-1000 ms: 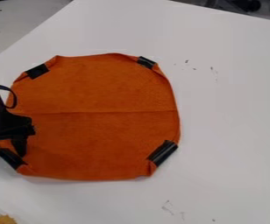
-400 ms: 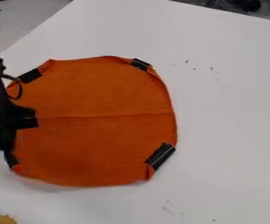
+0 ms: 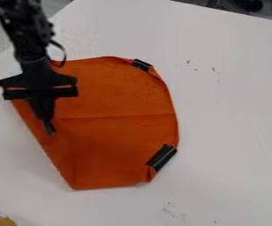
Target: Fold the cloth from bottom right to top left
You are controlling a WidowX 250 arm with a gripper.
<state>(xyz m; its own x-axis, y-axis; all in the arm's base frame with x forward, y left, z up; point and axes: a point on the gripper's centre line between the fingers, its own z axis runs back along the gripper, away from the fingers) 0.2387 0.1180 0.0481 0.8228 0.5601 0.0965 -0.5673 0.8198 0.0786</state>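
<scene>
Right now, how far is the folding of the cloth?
The cloth already looks turned in at lower left, along a slanted edge. The gripper seems to hold that part above it. Remaining: laying this down, and the black-taped lower-right corner, not yet carried across.

The desk (image 3: 232, 114) was white and smooth. An orange cloth (image 3: 115, 97) lay on it, left of the middle as the camera saw it, a crease running across and the lower left side slanting inward. I could see one black patch (image 3: 141, 65) at its upper right and another (image 3: 161, 158) at its lower right. Small dark marks (image 3: 188, 62) dotted the desktop beyond, with fainter scuffs (image 3: 169, 211) near the bottom.
</scene>
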